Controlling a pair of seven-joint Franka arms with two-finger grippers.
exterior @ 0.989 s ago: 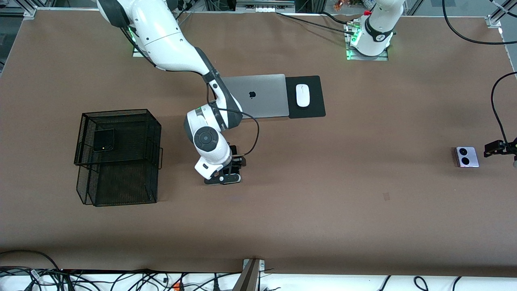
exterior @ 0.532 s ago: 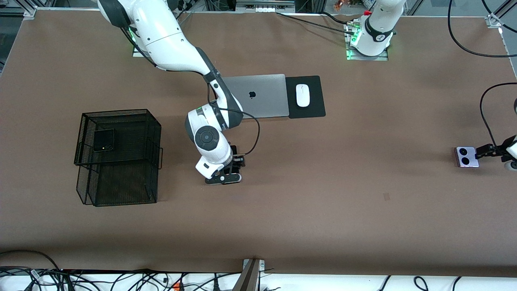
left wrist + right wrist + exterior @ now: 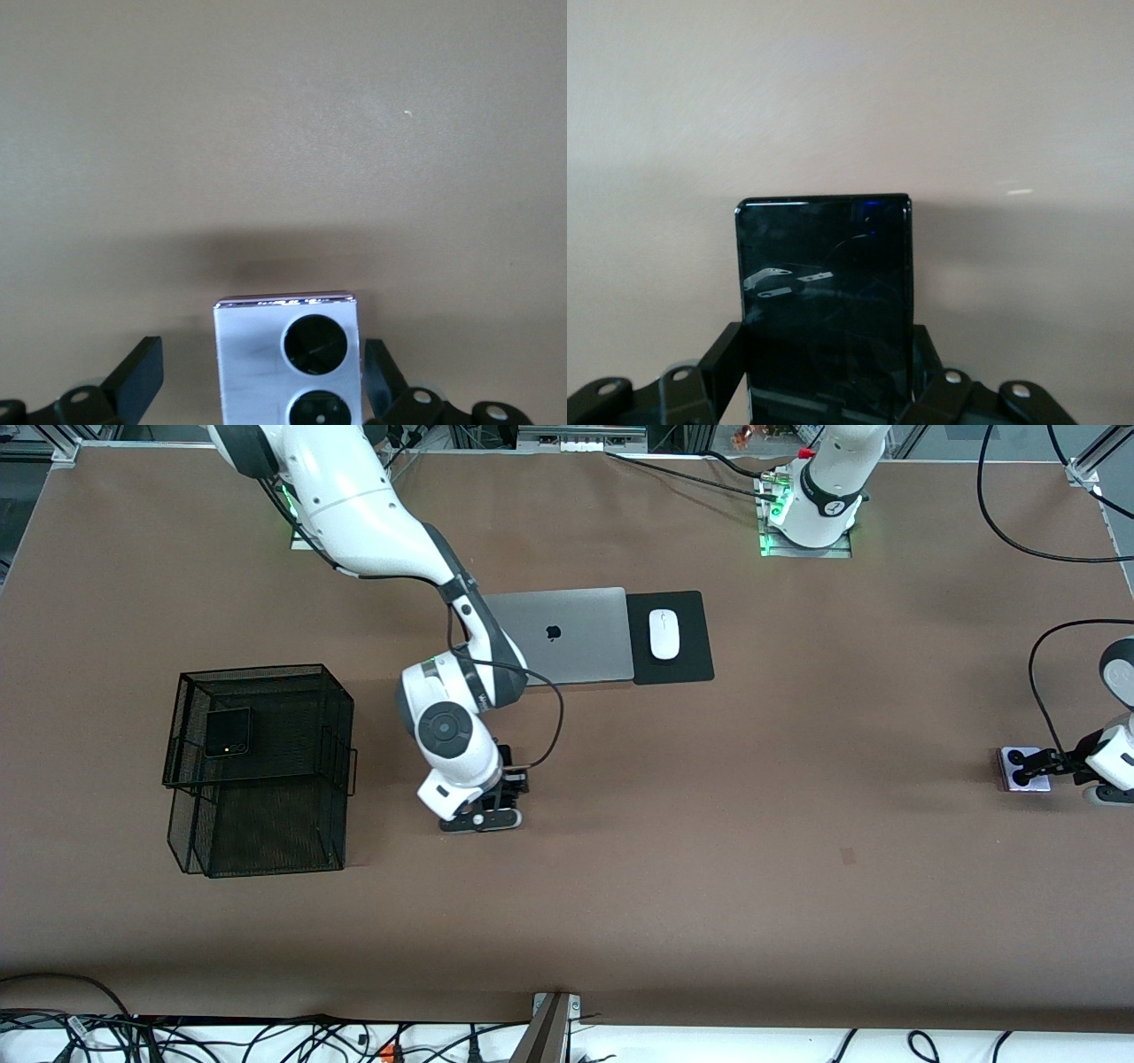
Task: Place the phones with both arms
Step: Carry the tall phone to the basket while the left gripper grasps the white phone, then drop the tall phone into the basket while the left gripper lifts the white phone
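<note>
On a brown table [image 3: 709, 850], a pale lilac-white phone [image 3: 257, 363] with two black circles, a glossy black slab phone [image 3: 824, 301], a small black phone [image 3: 228, 732] in a black mesh basket [image 3: 266, 815], a silver laptop [image 3: 576, 633], and a white mouse [image 3: 664, 634] on a black pad [image 3: 691, 664].

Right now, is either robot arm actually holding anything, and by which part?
The right end effector grips the long black phone by its long side edges. The left end effector straddles the lilac-white phone, open, not gripping.
</note>
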